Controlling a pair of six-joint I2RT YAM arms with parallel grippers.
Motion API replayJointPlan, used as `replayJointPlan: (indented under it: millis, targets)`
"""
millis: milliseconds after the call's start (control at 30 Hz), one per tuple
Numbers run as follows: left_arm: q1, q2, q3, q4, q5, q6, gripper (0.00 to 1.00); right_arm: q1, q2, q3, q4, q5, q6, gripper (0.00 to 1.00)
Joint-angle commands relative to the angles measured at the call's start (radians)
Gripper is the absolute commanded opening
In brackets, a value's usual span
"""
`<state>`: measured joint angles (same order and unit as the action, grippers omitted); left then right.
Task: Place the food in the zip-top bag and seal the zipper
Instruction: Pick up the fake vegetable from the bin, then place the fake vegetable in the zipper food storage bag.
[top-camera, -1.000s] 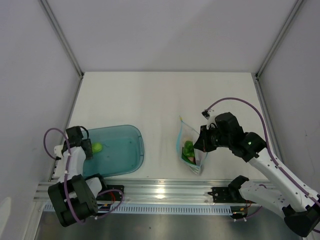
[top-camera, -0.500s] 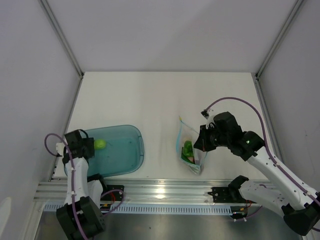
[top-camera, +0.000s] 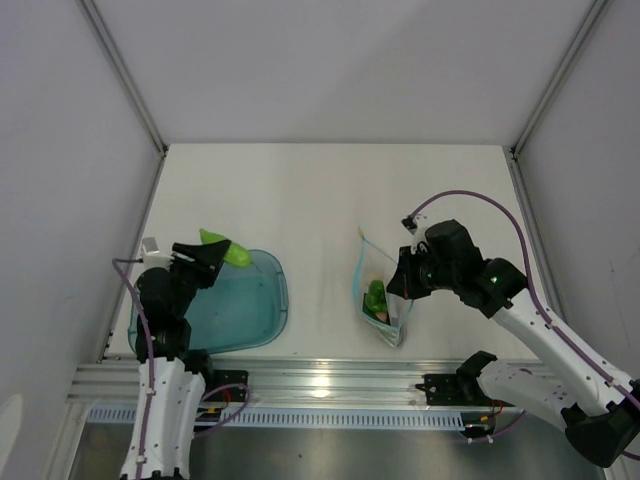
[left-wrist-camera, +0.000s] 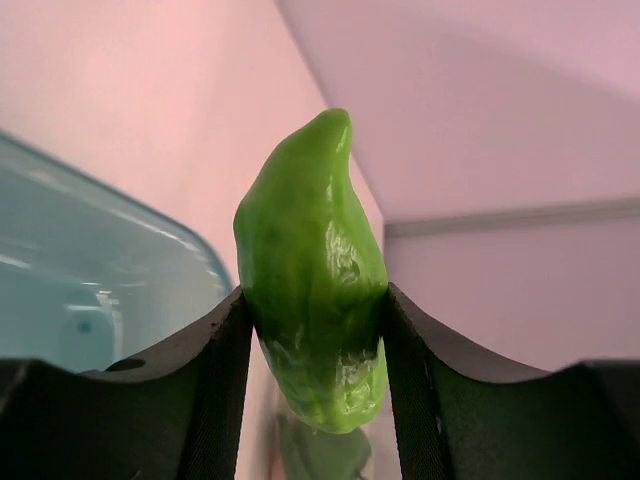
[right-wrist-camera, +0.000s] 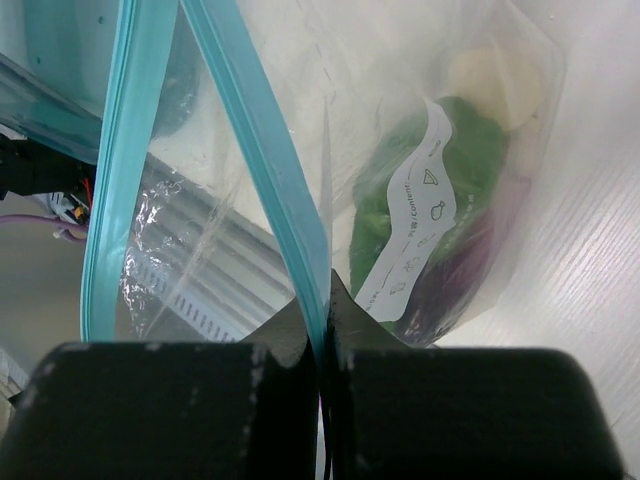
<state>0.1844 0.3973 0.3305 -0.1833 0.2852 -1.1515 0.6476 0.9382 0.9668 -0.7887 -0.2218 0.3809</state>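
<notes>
— Jaws on the left gripper (top-camera: 212, 252): how are they set?
— Clamped on the long green vegetable (left-wrist-camera: 312, 270), held over the tray's (top-camera: 277, 292) twelve-o'clock rim.
— And the right gripper (right-wrist-camera: 322, 300)?
— Pinched shut on the zipper (right-wrist-camera: 265, 170); the bag (top-camera: 378, 305), at three o'clock of the tray, is seen holding green and purple food (right-wrist-camera: 445, 200).

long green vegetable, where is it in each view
top external: the long green vegetable sits left, at the teal tray's far edge
left wrist: centre, upright between the fingers
right wrist: not in it; the zip-top bag fills it
shared landmark: the teal tray, at left in the left wrist view too
</notes>
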Motion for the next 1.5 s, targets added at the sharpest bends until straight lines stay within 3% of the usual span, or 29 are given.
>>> replayJointPlan:
  millis: [0, 200, 333, 500, 767, 967, 1267, 1467]
  targets:
    - [-0.127, 0.011, 0.056, 0.264, 0.078, 0.035, 0.01, -0.003, -0.006, 0.05, 0.005, 0.006, 0.018, 0.0]
    - [-0.46, 0.182, 0.175, 0.525, 0.083, 0.18, 0.01, -0.003, -0.003, 0.058, -0.003, 0.015, 0.032, 0.0]
    - [-0.722, 0.29, 0.301, 0.614, 0.04, 0.318, 0.01, -0.002, -0.009, 0.065, -0.006, -0.004, 0.044, 0.0]
    - [-0.943, 0.464, 0.381, 0.714, 0.029, 0.463, 0.01, 0.0, -0.015, 0.075, -0.012, -0.001, 0.05, 0.0]
    - [-1.056, 0.71, 0.444, 0.927, 0.02, 0.411, 0.0, 0.0, -0.029, 0.087, -0.012, -0.022, 0.065, 0.0]
    - [-1.111, 0.83, 0.458, 0.992, -0.03, 0.4, 0.0, 0.0, -0.047, 0.093, -0.015, -0.022, 0.076, 0.0]
    - [-1.186, 0.879, 0.375, 1.056, -0.123, 0.374, 0.0, -0.002, -0.056, 0.095, -0.017, 0.005, 0.082, 0.0]
    - [-1.223, 0.877, 0.326, 1.036, -0.152, 0.383, 0.11, -0.003, -0.058, 0.092, -0.023, 0.018, 0.076, 0.0]
